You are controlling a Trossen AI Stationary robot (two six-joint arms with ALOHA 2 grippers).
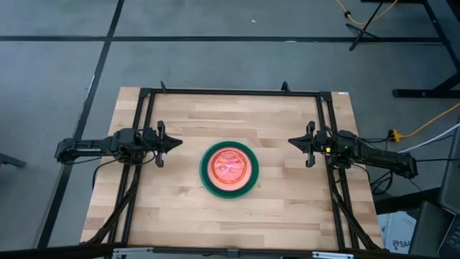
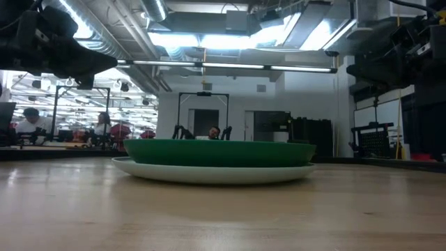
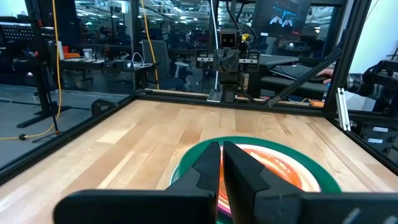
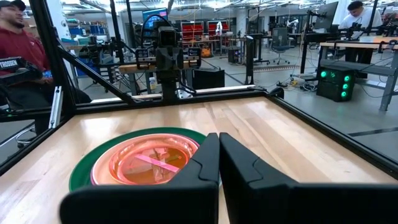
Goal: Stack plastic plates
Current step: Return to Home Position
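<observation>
The plastic plates stand as one stack (image 1: 230,169) in the middle of the wooden table. In the low view a pale plate (image 2: 216,173) lies at the bottom on the table, with a dark green plate (image 2: 219,152) on it. From above, pink and orange plates (image 1: 230,167) sit nested inside the green rim (image 1: 206,180); the wrist views show them too (image 4: 149,162), (image 3: 280,165). My left gripper (image 1: 176,142) hovers shut and level at the table's left side, pointing at the stack. My right gripper (image 1: 293,141) hovers shut and level at the right side, facing it.
A black metal frame (image 1: 230,91) runs along the table's far edge and both sides, by the arm bases. Bare wood lies all around the stack. A person in a red top (image 4: 18,56) sits beyond the table, and cables lie on the floor (image 1: 424,126).
</observation>
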